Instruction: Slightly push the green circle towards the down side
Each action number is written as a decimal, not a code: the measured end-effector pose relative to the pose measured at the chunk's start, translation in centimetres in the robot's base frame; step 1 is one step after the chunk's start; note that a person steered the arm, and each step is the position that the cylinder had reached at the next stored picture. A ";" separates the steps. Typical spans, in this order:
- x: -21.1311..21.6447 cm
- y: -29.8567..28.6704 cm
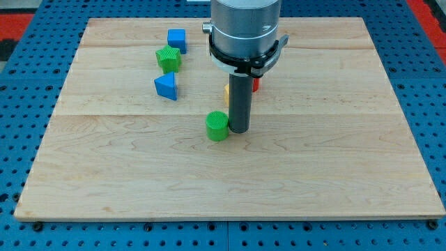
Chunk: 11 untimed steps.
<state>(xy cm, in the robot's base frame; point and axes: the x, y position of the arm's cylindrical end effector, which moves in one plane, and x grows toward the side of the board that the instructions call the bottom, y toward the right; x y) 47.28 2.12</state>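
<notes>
The arm ends in a straight dark rod with no jaws, so nothing here is released, clenched or grasping. The tip (pixel 240 130) rests on the wooden board (pixel 334 174), just to the view's right of the green circle (pixel 217 125) and seemingly touching its side. The green circle sits near the middle of the board, slightly toward the view's left.

Toward the view's top left stand three blocks in a loose column: a blue cube (pixel 177 39), a green block (pixel 168 59) (its outline looks notched, the exact shape unclear) just below it, and a blue triangle (pixel 166 86) lowest.

Behind the rod, slivers of a yellow block (pixel 227 90) and a red block (pixel 256 85) show, their shapes hidden.
</notes>
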 end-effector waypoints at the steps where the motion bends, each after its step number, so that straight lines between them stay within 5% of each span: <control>1: 0.0 0.0; 4: -2.0 0.0; 8: -3.4 -7.4; 11: 0.6 -9.2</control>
